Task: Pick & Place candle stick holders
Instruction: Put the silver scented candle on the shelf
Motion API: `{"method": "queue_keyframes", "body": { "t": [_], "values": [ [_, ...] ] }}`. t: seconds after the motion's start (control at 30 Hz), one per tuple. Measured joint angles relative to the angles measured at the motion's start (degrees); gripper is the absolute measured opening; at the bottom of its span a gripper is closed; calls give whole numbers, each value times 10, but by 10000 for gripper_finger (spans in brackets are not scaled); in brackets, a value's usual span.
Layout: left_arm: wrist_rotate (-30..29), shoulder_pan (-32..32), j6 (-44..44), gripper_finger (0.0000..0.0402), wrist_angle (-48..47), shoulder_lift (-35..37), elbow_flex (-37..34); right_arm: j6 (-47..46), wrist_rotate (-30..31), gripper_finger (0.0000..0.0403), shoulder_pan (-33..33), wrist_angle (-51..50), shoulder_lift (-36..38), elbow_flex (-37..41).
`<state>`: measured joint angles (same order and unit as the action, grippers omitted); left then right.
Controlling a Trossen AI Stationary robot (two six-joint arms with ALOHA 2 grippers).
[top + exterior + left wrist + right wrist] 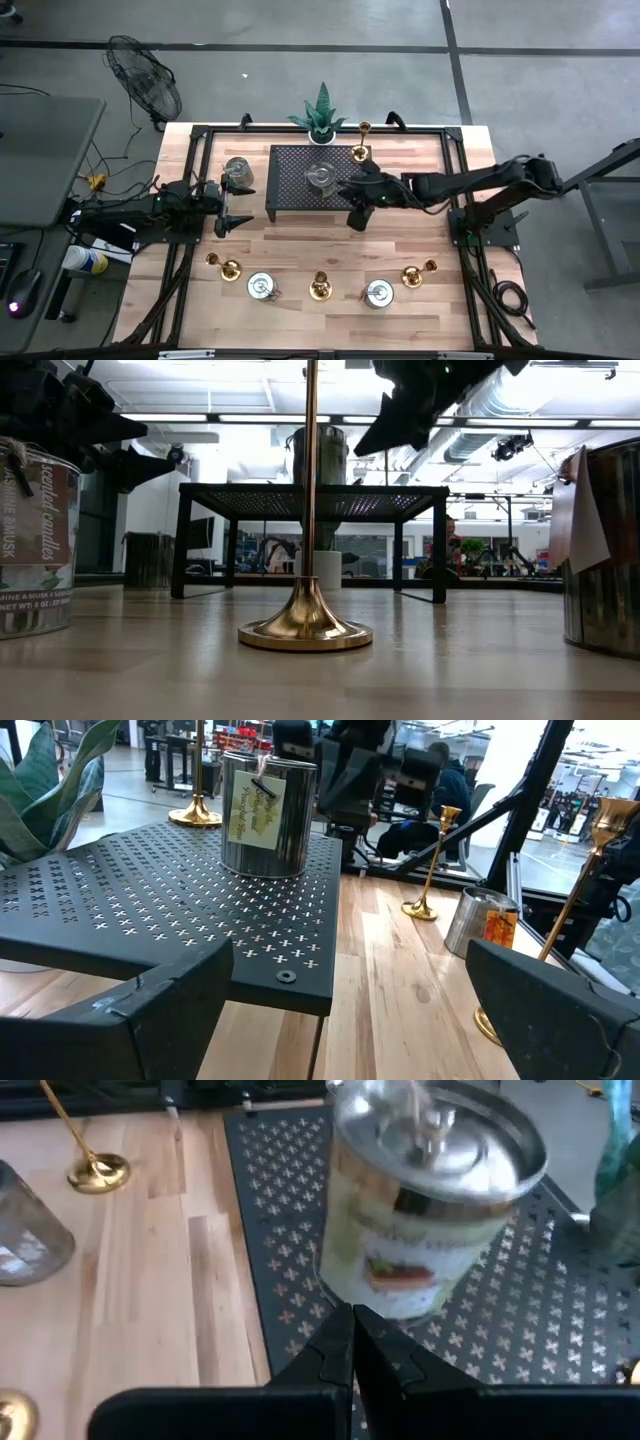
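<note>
A silvery lidded holder [430, 1200] stands upright on the black perforated rack [300, 195], with a brass holder [361, 150] at the rack's far right corner. My right gripper [352, 1330] is shut with nothing in it. It hangs above the rack [400, 410], slanting down toward the silvery holder [320, 176]. Several brass and silvery holders stand along the near edge, among them a brass one [305, 625] and silvery ones [262, 287] [379, 293]. My left gripper [350, 1020] waits open, level, at the rack's left [235, 207].
A spiky green plant [322, 115] stands behind the rack. Another silvery holder [238, 170] sits on the table left of the rack, close to my left gripper. Bare wood lies between the rack and the near row of holders.
</note>
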<state>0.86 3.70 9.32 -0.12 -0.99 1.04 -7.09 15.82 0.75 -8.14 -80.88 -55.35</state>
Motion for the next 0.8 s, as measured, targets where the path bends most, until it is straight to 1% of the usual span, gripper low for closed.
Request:
{"method": "queue_keyframes", "body": {
  "t": [0.13, 0.5, 0.67, 0.8],
  "values": [
    [0, 0, 0, 392, 0, 0, 0, 0, 12, 0, -5, 28, 0, 19],
    [0, 0, 0, 392, 0, 0, 0, 15, -3, 0, -13, 114, -47, 23],
    [0, 0, 0, 392, 0, 0, 0, 16, -27, 0, -25, 154, -68, 23],
    [0, 0, 0, 392, 0, 0, 0, 31, -30, 0, -38, 159, -83, 15]
  ]
}}
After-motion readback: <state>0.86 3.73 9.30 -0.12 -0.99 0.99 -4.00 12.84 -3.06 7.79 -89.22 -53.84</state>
